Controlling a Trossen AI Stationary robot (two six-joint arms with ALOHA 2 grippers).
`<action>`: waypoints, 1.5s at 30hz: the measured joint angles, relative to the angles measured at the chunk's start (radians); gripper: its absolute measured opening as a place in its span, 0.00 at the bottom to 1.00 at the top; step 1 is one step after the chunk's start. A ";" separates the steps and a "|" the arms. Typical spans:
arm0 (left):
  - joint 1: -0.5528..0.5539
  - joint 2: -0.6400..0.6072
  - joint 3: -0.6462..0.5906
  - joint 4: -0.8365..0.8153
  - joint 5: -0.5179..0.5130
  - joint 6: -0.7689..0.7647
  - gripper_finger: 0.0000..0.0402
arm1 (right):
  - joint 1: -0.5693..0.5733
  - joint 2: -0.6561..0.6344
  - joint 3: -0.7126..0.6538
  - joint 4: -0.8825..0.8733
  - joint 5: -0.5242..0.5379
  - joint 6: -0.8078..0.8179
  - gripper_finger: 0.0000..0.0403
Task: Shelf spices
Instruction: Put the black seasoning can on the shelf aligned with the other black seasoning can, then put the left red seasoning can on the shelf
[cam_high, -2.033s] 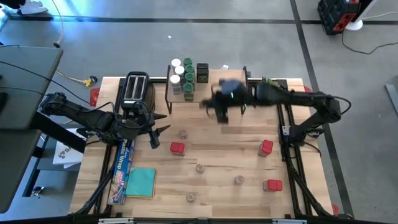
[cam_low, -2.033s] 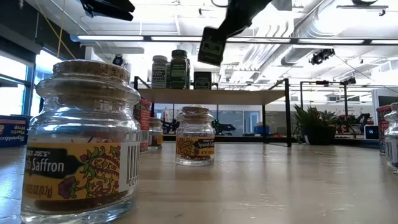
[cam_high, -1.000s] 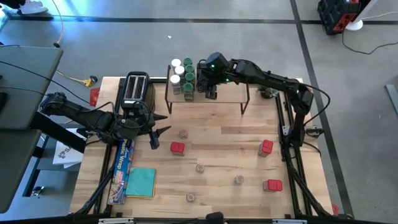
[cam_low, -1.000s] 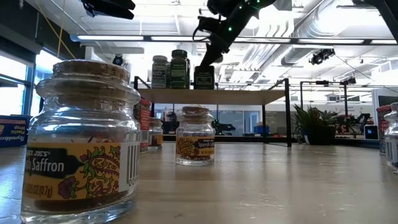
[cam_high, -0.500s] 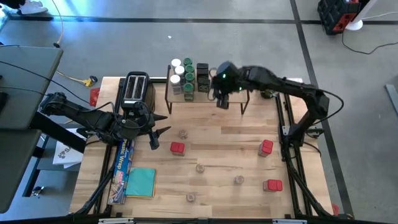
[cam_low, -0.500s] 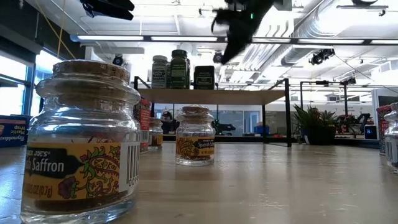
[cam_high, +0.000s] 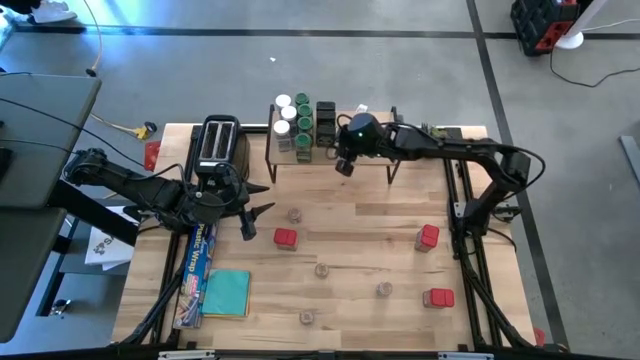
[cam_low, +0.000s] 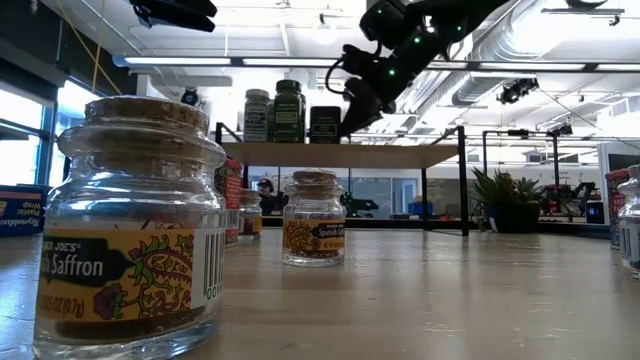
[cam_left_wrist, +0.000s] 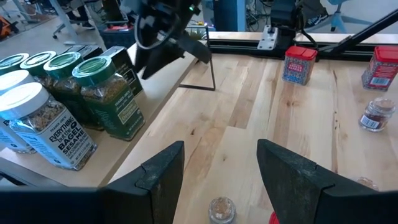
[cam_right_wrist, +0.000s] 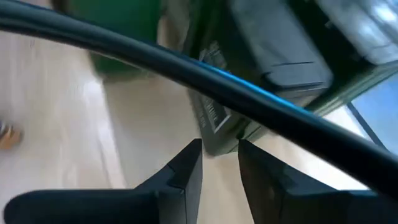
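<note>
The shelf stands at the table's far middle. On its wooden top stand white-lidded jars, green-lidded jars and three black boxes. My right gripper hovers slightly open over the shelf's near edge, just right of the black boxes. It also shows in the low view and the left wrist view. A black box lies just ahead of its fingers. Red tins and small cork-topped jars stand on the table. My left gripper waits open in front of the toaster.
A black toaster stands left of the shelf. A long blue plastic wrap box and a teal cloth lie at the near left. More red tins stand at the right. Bare wood lies between the scattered jars.
My right gripper has let go of a black box on the shelf and lifted away from it, drawing back toward the table's near edge, then come down a little beside the boxes. The box stays standing on the shelf.
</note>
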 joint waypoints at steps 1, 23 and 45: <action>0.000 0.000 0.000 0.000 0.000 0.000 0.49 | -0.003 0.001 0.000 0.014 0.000 0.010 0.24; -0.022 0.026 -0.012 -0.046 0.049 -0.013 0.49 | 0.132 -0.220 -0.002 -0.134 0.114 0.036 0.24; -0.070 0.237 -0.265 0.222 0.421 -0.080 0.51 | 0.754 -0.584 -0.400 -0.128 0.366 0.376 0.24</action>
